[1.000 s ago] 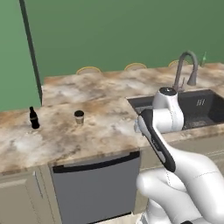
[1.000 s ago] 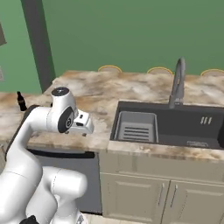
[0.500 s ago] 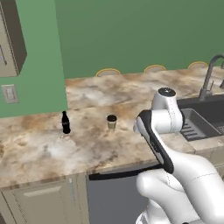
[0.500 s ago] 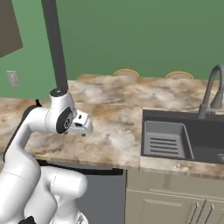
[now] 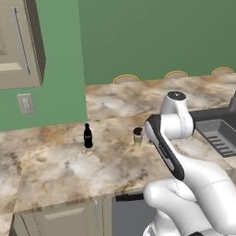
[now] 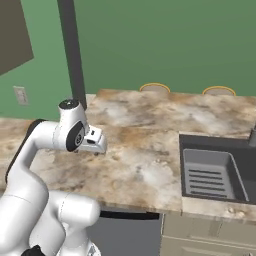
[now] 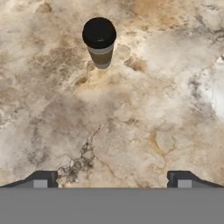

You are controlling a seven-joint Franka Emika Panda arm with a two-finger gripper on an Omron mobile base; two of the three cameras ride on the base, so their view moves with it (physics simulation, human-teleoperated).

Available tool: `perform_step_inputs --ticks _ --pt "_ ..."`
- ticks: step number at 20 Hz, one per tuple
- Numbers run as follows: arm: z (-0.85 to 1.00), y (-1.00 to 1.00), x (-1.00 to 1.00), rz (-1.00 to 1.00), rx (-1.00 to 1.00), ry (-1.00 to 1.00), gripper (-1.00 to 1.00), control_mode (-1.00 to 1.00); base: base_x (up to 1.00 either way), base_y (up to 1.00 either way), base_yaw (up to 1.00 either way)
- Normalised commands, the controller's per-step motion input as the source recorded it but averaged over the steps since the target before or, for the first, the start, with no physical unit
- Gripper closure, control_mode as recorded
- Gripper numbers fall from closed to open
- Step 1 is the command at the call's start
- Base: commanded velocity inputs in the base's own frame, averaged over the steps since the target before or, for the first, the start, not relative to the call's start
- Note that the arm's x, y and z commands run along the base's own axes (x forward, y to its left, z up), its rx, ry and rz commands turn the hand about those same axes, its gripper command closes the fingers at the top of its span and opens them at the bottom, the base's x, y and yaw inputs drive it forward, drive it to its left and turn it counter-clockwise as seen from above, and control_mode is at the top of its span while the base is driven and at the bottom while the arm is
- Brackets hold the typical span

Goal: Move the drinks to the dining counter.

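A short tan paper cup with a dark lid stands upright on the marbled counter, ahead of my gripper and a little to its left. The fingertips stand wide apart with only bare stone between them, so the gripper is open and holds nothing. In the left base view the cup sits just left of my arm. A black cola bottle stands upright further left. The dining counter stretches behind them, edged by round tan stool seats.
A dark sink with a ribbed drain rack is sunk into the counter on the right. A green wall with an outlet and an upper cabinet rise at the left. Stool seats line the far edge.
The base has driven left, so the whole scene has slid right: the sink has moved toward the frame edge and the wall outlet has come into view. The gripper stays open.
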Motion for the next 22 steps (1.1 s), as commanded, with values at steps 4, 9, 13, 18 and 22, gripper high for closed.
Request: perform_step_inputs --ticks 4,9,13,18,22 --pt "0.0 0.0 0.0 0.0 0.0 0.0 -1.0 1.0 0.24 0.74 0.06" --pt "0.0 0.0 0.0 0.0 0.0 0.0 -1.0 1.0 0.34 0.66 0.05" --pt "-0.04 0.15 0.12 0.01 -0.01 0.0 -1.0 -1.0 0.31 0.44 0.04" --pt "-0.11 0.61 0.5 0.05 -0.02 0.0 -1.0 -1.0 0.0 0.0 0.0" --pt "-0.01 0.5 0.53 0.04 0.0 0.0 -1.0 -1.0 0.0 0.0 0.0"
